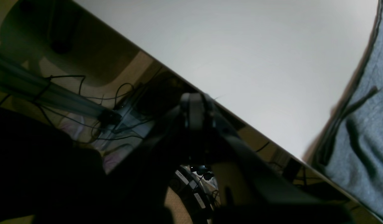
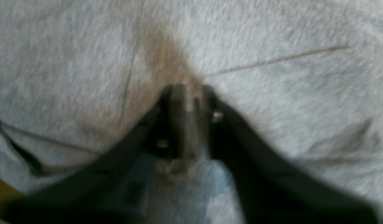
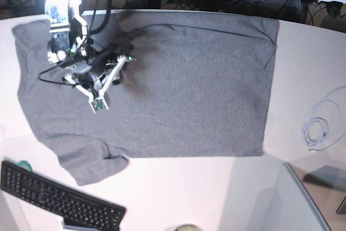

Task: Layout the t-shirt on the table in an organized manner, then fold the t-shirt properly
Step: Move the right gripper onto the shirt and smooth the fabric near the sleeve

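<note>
Right claw point(image 2: 186, 93) nearest my lens, pressed on the t-shirt point(image 3: 178, 85); it is slightly open. Left claw point(image 1: 194, 102) together off the bench point(image 1: 241, 56).

Bare tabletop point(image 3: 303, 52) is lying open right of the t-shirt point(image 3: 178, 90); a keyboard point(image 3: 59, 201) is crowding the near-left corner, a coiled cable point(image 3: 319, 128) occupying the right side.

the t-shirt point(image 3: 178, 85) looks like soft fuzzy matte heather-grey cloth, the table point(image 3: 178, 193) is smooth white with a slight sheen
</note>
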Robot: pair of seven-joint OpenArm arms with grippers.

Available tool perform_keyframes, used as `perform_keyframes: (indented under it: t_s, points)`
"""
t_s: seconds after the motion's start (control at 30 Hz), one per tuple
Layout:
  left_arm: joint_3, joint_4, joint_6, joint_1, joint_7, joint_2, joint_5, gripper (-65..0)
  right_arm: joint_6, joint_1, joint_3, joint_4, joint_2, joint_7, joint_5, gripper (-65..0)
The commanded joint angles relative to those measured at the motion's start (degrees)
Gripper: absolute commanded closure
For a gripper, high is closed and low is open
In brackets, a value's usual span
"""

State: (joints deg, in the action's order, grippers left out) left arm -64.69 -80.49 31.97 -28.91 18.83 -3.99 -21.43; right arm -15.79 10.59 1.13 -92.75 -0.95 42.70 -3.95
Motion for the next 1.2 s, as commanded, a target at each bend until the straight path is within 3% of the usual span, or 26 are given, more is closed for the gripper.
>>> perform_keyframes:
  t_s: [0.0, 0.07, 0.13, 0.27, 0.33, 0.43, 0.5, 0.73, 0.9, 1.17]
  points:
    - [-0.4, -0.7, 0.3, -0.7, -1.2, -0.9, -0.9, 0.0, 0.7, -0.8, 0.9, -0.3, -0.1, -0.6, -0.2, -25.1]
    - [-0.4, -0.7, 0.3, -0.6, -1.2, -0.9, -0.9, 0.0, 3.7, -1.1, 2.2, 1.6, 0.2, -0.7, -0.2, -32.7]
    - [-0.4, -0.7, 0.3, -0.6, -1.2, -0.9, -0.9, 0.0, 5.5, -2.0, 2.6, 3.0, 0.3, -0.7, -0.2, -32.0]
    - [-0.4, -0.7, 0.3, -0.6, -1.2, -0.9, -0.9, 0.0, 5.5, -3.2, 2.5, 6.2, 0.3, -0.7, -0.2, -28.8]
    - [-0.5, -0.7, 0.3, -0.8, -1.2, -0.9, -0.9, 0.0, 5.5, -3.8, 2.4, 7.5, 0.3, -0.7, -0.2, -23.1]
    - [-0.7, -0.7, 0.3, -0.9, -1.2, -0.9, -0.9, 0.0, 5.5, -4.7, 2.1, 8.6, 0.2, -0.8, -0.2, -5.7]
    - [-0.7, -0.1, 0.3, -0.9, -1.2, -0.9, -0.9, 0.0, 5.6, -4.9, 2.1, 8.3, 0.2, -0.8, -0.3, 0.0]
    - [-0.9, 4.1, 0.3, -0.5, -1.6, -1.2, -0.9, 0.0, 6.0, -5.6, 1.9, 8.1, -0.1, -2.5, -0.6, -0.8]
    - [-0.9, 3.9, 0.3, -0.5, -1.6, -1.2, -0.9, 0.0, 10.2, -5.5, 1.9, 8.2, -0.1, -5.1, -0.6, -0.8]
    - [1.7, 3.4, 0.3, -0.5, -1.6, -1.0, -0.9, 0.0, 10.4, -5.4, -3.1, 8.5, -1.4, -5.9, -0.6, -0.8]
